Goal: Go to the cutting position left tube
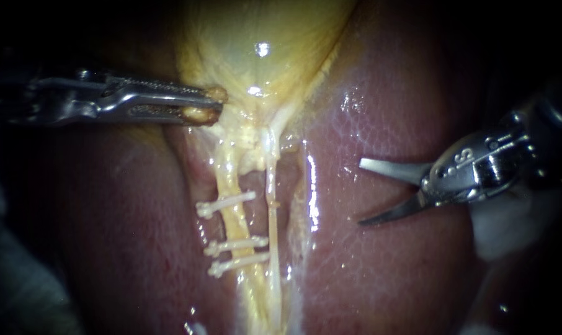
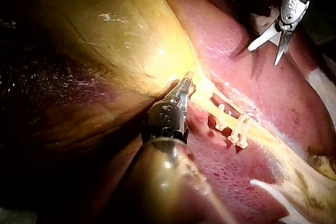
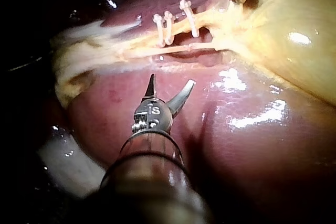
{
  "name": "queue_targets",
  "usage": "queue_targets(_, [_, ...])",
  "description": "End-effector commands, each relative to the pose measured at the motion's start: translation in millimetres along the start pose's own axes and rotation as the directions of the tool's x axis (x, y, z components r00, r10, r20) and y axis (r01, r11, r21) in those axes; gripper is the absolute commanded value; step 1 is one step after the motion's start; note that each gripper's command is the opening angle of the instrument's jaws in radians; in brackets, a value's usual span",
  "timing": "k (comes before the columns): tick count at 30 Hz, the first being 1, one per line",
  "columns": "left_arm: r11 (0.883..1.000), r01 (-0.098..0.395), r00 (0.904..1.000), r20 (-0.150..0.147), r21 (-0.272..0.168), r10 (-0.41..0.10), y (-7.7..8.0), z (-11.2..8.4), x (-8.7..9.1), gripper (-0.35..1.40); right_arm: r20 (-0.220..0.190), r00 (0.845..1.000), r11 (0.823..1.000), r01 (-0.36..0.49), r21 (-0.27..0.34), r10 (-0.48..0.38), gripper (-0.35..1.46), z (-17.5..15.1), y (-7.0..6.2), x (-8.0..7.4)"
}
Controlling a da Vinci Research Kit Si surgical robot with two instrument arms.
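Observation:
The left tube [image 1: 232, 214] is thick and yellow and runs down from the gallbladder [image 1: 262, 43]. Three white clips [image 1: 226, 203] cross it, one above a wider gap and two close together below. A thin pale right tube [image 1: 272, 205] runs beside it. My left instrument [image 1: 208, 104] is shut on yellow tissue at the gallbladder's neck, also seen in the left wrist view [image 2: 184, 87]. My right instrument [image 1: 363, 192] has two curved blades standing open over the liver [image 1: 380, 267], well right of both tubes. In the right wrist view the blades [image 3: 172, 81] point toward the clips [image 3: 170, 24], short of them.
White gauze [image 1: 504, 232] lies under the right instrument's shaft, seen also beside it in the right wrist view [image 3: 68, 166]. Wet liver surface lies on both sides of the tubes. Frayed pale tissue [image 3: 79, 61] spreads past the clips.

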Motion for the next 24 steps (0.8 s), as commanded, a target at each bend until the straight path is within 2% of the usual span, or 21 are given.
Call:
queue_targets(1, [1.000, 0.000, 1.0000, 0.000, 0.000, 0.000, 0.0, -0.1, 0.0, -0.35, -0.005, 1.000, 1.000, -0.002, 0.015, 0.002, 1.45, 0.0, 0.0, 0.0])
queue_targets(6, [1.000, -0.001, 1.0000, 0.004, -0.011, 0.001, -0.6, -1.7, 0.4, -0.35, -0.013, 1.000, 0.999, 0.002, 0.032, -0.001, 1.45, 0.0, 0.0, 0.0])
queue_targets(11, [1.000, 0.000, 1.0000, 0.001, 0.015, 0.000, -1.7, -5.5, 1.2, -0.35, -0.014, 1.000, 0.999, 0.002, 0.034, -0.001, 1.45, 0.0, 0.0, 0.0])
queue_targets(14, [1.000, 0.003, 1.0000, -0.004, 0.025, -0.003, -1.9, -6.8, 1.5, -0.35, -0.015, 1.000, 0.999, 0.001, 0.037, -0.001, 1.45, 0.1, 0.0, 0.0])
queue_targets(20, [1.000, 0.006, 1.0000, -0.007, 0.026, -0.006, -1.4, -6.9, 1.7, -0.35, -0.045, 0.999, 0.995, 0.002, 0.098, 0.002, 1.45, 0.9, -0.3, 0.6])
queue_targets(24, [1.000, 0.007, 1.0000, -0.007, 0.027, -0.007, -1.2, -6.9, 1.7, -0.35, -0.109, 0.993, 0.985, -0.027, 0.168, 0.045, 1.45, 2.6, -1.1, 1.4])
